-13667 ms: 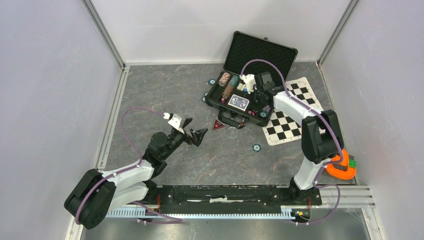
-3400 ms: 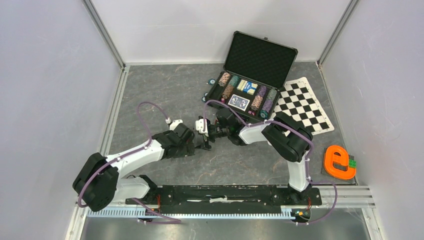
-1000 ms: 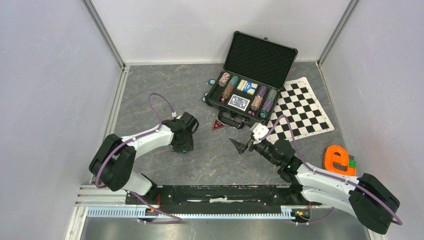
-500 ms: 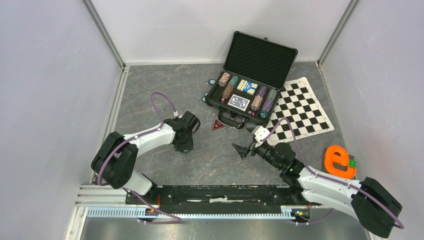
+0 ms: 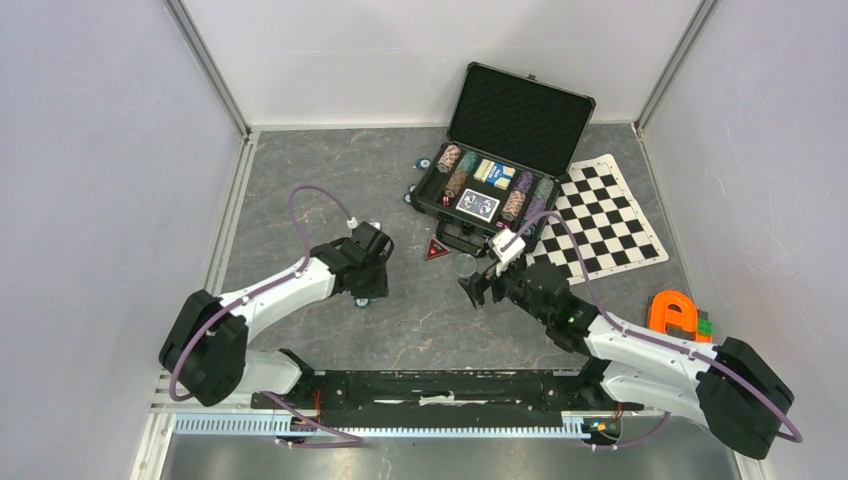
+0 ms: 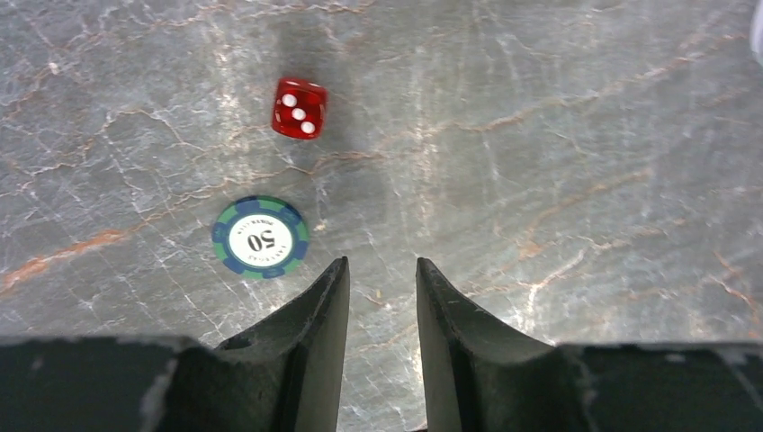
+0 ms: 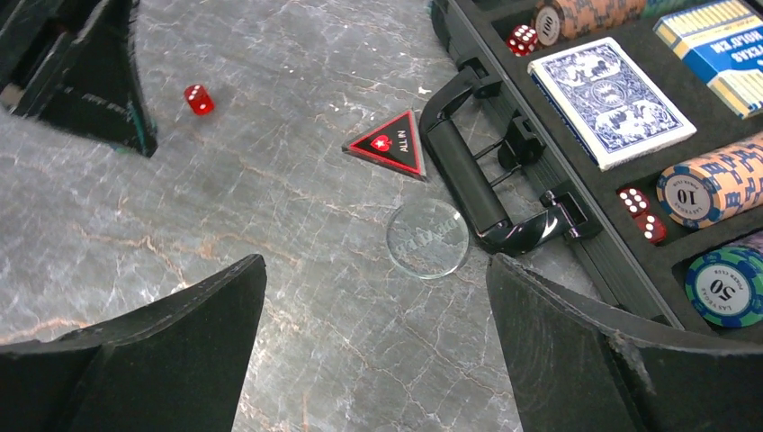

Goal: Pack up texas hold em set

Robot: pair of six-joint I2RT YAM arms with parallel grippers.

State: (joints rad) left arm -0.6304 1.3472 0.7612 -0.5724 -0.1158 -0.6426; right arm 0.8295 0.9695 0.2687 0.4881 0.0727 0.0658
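Triangular marker (image 7: 389,144) beside case handle (image 7: 466,173)

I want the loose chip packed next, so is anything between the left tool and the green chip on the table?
Nothing visible. The green chip lies flat on the table just ahead of the left tool, a little left in the wrist view. The red die sits farther on, apart from the chip.
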